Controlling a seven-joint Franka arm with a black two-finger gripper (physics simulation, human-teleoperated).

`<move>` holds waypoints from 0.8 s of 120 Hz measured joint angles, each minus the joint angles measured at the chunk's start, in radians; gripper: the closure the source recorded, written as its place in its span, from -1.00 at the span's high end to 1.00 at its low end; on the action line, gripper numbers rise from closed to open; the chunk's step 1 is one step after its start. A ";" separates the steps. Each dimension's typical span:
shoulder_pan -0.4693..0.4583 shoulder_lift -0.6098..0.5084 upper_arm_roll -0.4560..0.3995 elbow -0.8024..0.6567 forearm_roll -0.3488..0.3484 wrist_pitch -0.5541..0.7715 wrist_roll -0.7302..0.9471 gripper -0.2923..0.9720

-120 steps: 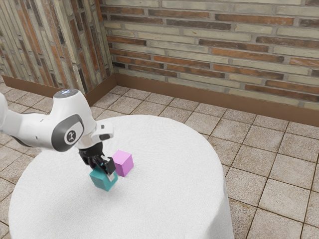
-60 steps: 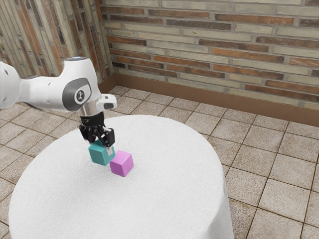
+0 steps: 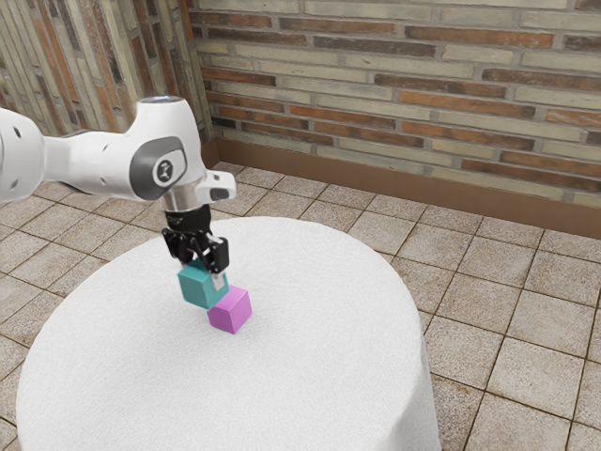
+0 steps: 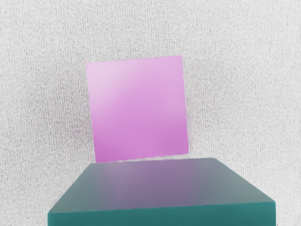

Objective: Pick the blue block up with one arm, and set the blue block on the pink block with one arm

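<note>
My black gripper point(image 3: 202, 271) is shut on the teal-blue block point(image 3: 198, 287) and holds it in the air over the round white table point(image 3: 310, 376). The pink block point(image 3: 230, 310) rests on the cloth just below the held block and slightly toward the exterior view's right. In the wrist view the pink block point(image 4: 137, 108) lies flat on the white cloth, and the blue block point(image 4: 162, 195) sits large under my hand, beside the pink one rather than over it.
The table's rounded edge point(image 3: 413, 319) drops off toward the exterior view's right to a tiled floor point(image 3: 507, 291). A brick wall point(image 3: 404, 85) stands behind. White cloth surrounds the pink block on all sides.
My gripper has lifted the blue block off the table and carried it toward the exterior view's right, closer to the pink block. The pink block has stayed put.
</note>
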 joint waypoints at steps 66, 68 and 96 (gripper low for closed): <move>-0.013 0.111 0.017 0.101 -0.027 -0.009 0.009 -0.14; -0.015 0.113 0.017 0.104 -0.028 -0.010 0.009 -0.14; -0.025 0.131 0.019 0.119 -0.041 -0.013 0.012 -0.14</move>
